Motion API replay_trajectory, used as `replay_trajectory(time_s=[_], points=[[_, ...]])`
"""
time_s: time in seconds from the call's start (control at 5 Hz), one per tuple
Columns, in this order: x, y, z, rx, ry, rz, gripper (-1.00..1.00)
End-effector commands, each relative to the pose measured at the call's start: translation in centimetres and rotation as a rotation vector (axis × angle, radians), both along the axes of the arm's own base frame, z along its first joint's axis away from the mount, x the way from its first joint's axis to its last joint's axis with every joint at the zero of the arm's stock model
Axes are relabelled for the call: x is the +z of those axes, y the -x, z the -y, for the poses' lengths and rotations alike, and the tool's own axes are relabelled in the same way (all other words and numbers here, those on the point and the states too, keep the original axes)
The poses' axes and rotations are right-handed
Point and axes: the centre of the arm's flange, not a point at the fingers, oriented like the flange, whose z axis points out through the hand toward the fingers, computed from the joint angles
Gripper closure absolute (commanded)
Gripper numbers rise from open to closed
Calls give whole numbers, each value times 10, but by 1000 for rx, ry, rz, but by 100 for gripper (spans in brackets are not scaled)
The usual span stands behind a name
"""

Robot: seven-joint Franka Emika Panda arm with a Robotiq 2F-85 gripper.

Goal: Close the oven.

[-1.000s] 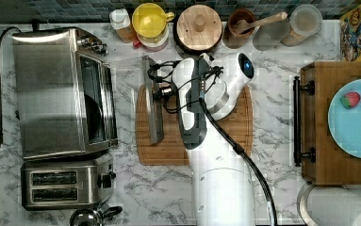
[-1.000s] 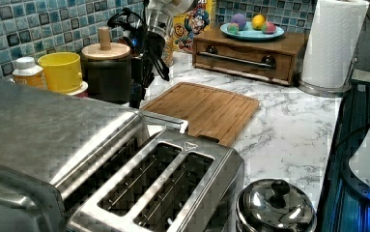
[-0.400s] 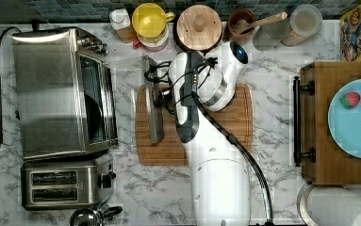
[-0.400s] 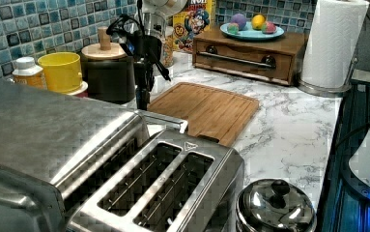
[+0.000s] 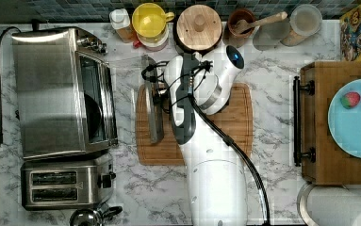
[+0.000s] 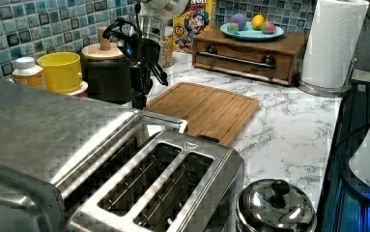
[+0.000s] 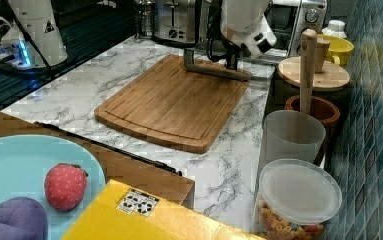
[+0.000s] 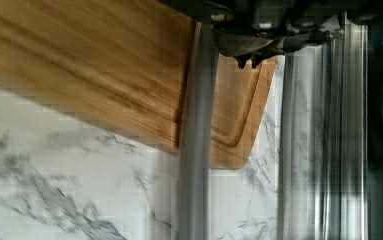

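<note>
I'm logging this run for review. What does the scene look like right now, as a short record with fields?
oven: on the marble counter at the top view's left, door folded down and open
door handle: metal bar lying over the cutting board's edge nearest the oven
claw: over the handle near its end towards the tiled wall
cutting board: bamboo, beside the oven, under the arm
toaster: two-slot, next to the oven
task state: door not yet closed

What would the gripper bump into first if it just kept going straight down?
Most likely the open oven door's bar handle: the gripper points down right over it, with the cutting board beneath. Depth is unclear, so it may already touch.
</note>
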Motion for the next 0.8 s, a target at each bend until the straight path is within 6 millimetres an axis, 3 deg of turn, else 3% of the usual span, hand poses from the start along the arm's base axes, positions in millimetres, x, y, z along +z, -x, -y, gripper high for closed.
replay_trajectory(time_s=[0.2, 0.6, 0.8], points=[[156, 34, -131, -86, -96, -4, 100], [200, 56, -219, 45, 29, 101, 100], [212, 73, -286, 117, 266, 194, 100]])
